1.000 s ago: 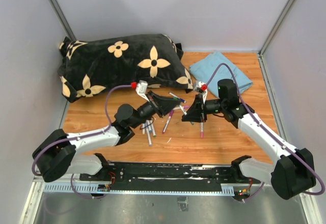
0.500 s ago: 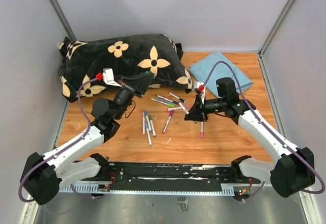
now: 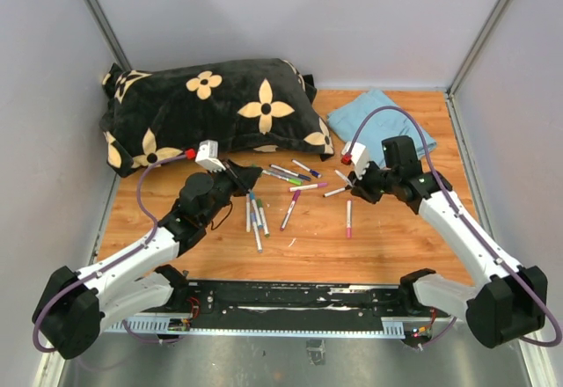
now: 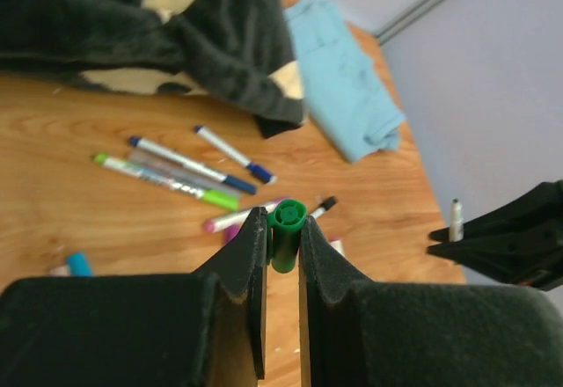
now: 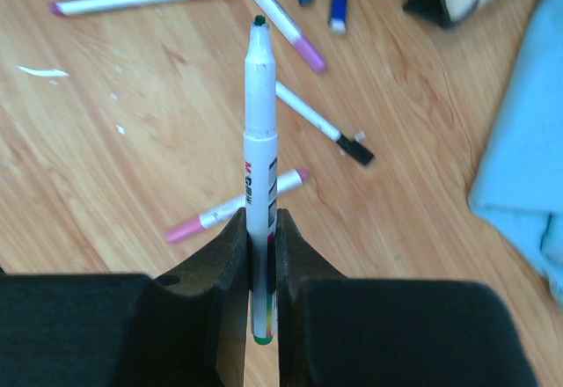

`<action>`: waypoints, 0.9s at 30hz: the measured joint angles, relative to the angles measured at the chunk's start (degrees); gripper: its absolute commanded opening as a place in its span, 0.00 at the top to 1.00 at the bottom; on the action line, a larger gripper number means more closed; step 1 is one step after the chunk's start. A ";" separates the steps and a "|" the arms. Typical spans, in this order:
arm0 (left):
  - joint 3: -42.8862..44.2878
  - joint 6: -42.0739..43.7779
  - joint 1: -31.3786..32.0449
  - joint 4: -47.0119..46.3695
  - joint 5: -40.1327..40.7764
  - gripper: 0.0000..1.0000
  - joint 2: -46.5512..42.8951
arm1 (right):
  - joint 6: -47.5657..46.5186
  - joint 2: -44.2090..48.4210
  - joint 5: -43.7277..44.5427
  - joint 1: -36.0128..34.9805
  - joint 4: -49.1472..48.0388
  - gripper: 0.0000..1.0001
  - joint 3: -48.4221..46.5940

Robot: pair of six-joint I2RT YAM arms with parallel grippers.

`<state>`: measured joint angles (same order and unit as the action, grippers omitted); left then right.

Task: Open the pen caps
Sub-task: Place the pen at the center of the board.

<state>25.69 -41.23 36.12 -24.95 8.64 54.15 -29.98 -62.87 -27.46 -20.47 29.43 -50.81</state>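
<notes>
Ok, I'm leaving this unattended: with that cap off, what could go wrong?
The green cap sits at the very tips of the left claw and could slip out. The uncapped pen in the right claw has a bare tip that may mark the table or blue cloth.

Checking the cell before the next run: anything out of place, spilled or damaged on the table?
Nothing damaged or spilled. The pens lie loose at mixed angles. The green cap sits in the left tool, a bare-tipped pen in the right tool. Only oddity: pale flecks on the table, scuffs or glare.
</notes>
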 measured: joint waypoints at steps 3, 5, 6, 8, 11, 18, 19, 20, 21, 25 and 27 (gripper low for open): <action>-0.07 0.83 -0.15 4.83 2.21 1.00 0.00 | -0.50 -2.36 3.56 2.38 1.81 0.87 -0.15; -0.57 1.20 -0.70 6.73 3.17 1.00 -0.02 | -0.55 -3.82 5.22 2.91 2.69 0.87 -0.26; -1.01 1.38 -1.16 7.54 3.50 1.00 -0.07 | -0.59 -4.66 5.97 3.28 3.08 0.86 -0.37; -1.92 1.60 -2.08 8.74 3.80 1.00 -0.07 | -0.61 -6.01 7.06 3.76 3.72 0.85 -0.50; -2.89 1.81 -3.54 10.38 3.74 1.00 -0.04 | -0.70 -8.09 8.31 4.13 5.20 0.85 -1.38; -2.99 0.68 -4.79 10.43 1.99 1.00 0.61 | -0.70 -9.09 9.07 4.17 6.16 0.84 -2.21; -2.99 0.22 -4.81 9.99 1.51 1.00 0.92 | -0.70 -9.09 9.09 4.35 6.32 0.84 -2.21; -3.02 -0.59 -4.85 9.38 0.59 1.00 1.44 | -0.70 -9.09 9.09 4.55 6.45 0.84 -2.23; -3.02 -1.46 -4.87 8.52 -0.46 1.00 2.16 | -0.70 -9.09 9.20 4.96 6.51 0.84 -2.25; -1.95 -6.25 -3.45 4.09 -5.79 1.00 8.85 | -0.55 -9.09 10.19 8.68 6.51 0.83 -2.29; 0.46 -7.28 -0.39 4.22 -4.94 1.00 12.59 | -0.39 -9.09 10.01 11.04 6.64 0.82 -2.29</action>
<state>26.15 -48.51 35.73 -20.73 3.70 66.74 -30.37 -71.96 -17.45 -9.43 36.07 -53.10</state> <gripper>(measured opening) 0.147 0.170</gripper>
